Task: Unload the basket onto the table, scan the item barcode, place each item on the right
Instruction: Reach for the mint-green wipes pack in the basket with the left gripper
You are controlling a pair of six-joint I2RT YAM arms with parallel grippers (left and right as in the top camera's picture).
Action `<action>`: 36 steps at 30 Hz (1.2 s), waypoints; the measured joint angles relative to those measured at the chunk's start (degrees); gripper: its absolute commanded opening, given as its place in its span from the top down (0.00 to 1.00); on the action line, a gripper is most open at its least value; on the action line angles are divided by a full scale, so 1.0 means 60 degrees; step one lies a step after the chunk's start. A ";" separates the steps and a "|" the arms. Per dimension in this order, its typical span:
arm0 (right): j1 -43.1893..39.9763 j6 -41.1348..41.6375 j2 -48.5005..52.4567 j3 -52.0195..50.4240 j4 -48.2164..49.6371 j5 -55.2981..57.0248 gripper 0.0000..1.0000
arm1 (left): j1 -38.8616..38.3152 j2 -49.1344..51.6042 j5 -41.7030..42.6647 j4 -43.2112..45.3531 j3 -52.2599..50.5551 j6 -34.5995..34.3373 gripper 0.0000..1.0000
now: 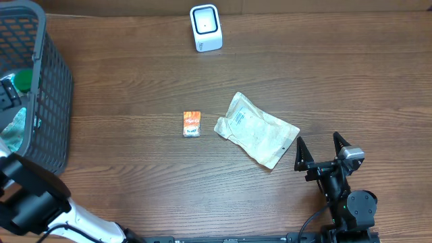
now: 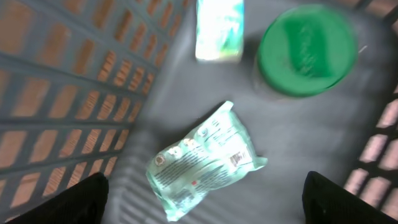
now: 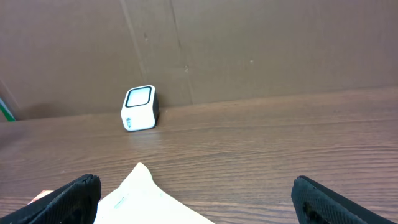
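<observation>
**Overhead view.** A white scanner (image 1: 206,27) stands at the upper centre of the wooden surface (image 1: 121,81). Near mid-frame lies a small orange packet (image 1: 192,123). Just to its right, apart from it, a white pouch (image 1: 256,128) lies flat at a slant. A grey mesh basket (image 1: 50,81) fills the upper left, and the left arm rises from the lower left corner and reaches into it. At the lower right the right hand (image 1: 318,143) is released. Its two fingers are spread wide beside the white pouch's lower right corner, not touching it.

**Left wrist view.** The camera looks down into the basket. The left hand (image 2: 205,183) is released, with its fingers (image 2: 68,202) standing far apart in the two bottom corners of the frame. Below and between them a mint-green pouch (image 2: 205,158) lies on the basket floor. A green-lidded jar (image 2: 305,50) stands at the upper right. A green-and-white carton (image 2: 219,28) sits at the top centre, just beside the jar.

**Right wrist view.** The scanner appears left of centre against a brown wall, its framed window turned toward the camera. A corner of the white pouch shows at the bottom edge between the spread fingers.
</observation>
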 measured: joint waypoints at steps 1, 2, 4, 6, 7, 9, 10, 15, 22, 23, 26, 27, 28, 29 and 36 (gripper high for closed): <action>0.0000 0.0007 0.0000 0.0004 0.0000 0.0000 0.00 | 0.0040 0.0109 0.0000 0.0000 0.0000 0.0157 0.16; -0.0004 0.0007 0.0000 0.0004 -0.0004 0.0000 0.00 | 0.0098 0.0237 0.0004 0.0000 0.0000 0.0331 0.17; 0.0000 0.0007 0.0000 0.0000 -0.0004 -0.0004 0.00 | 0.0204 0.0412 0.0000 0.0000 -0.0004 0.0597 0.17; 0.0000 0.0007 0.0000 0.0000 0.0000 0.0000 0.00 | 0.0291 0.0510 0.0000 0.0025 -0.0040 0.0882 0.20; 0.0000 0.0004 0.0000 0.0004 0.0000 -0.0004 0.00 | 0.0335 0.0525 0.0000 0.0040 -0.0069 0.1031 0.21; 0.0000 0.0007 0.0000 0.0004 -0.0007 0.0000 0.00 | 0.0390 0.0532 0.0000 0.0135 -0.0175 0.1402 0.19; -0.0004 0.0007 0.0000 0.0004 -0.0004 0.0000 0.00 | 0.0404 0.0532 0.0007 0.0189 -0.0233 0.1625 0.18; 0.0000 0.0007 0.0000 0.0004 0.0000 0.0000 0.00 | 0.0408 0.0532 0.0670 0.0415 -0.0627 0.2787 0.19; 0.0000 0.0007 0.0000 0.0004 -0.0004 0.0000 0.00 | 0.0408 0.0532 0.1235 0.1399 -0.1632 0.4207 0.18; 0.0000 0.0007 0.0000 0.0000 0.0000 0.0000 0.00 | 0.0408 0.0532 0.1257 0.1537 -0.1745 0.4277 0.18; 0.0000 0.0007 0.0000 0.0004 0.0000 0.0000 0.00 | 0.0408 0.0532 0.1315 0.2091 -0.2109 0.4455 0.18; 0.0000 0.0004 0.0000 0.0004 0.0000 0.0000 0.00 | 0.0408 0.0532 0.1322 0.2266 -0.2197 0.4466 0.19; -0.0004 0.0007 0.0000 0.0004 -0.0004 0.0004 0.00 | 0.0408 0.0532 0.1326 0.2382 -0.2255 0.4495 0.20; 0.0000 0.0007 0.0000 0.0000 -0.0004 0.0000 0.00 | 0.0408 0.0532 0.1333 0.2532 -0.2310 0.4535 0.21; 0.0000 0.0007 0.0000 0.0004 0.0000 0.0000 0.00 | 0.0408 0.0535 0.1330 0.3213 -0.2892 0.4645 0.20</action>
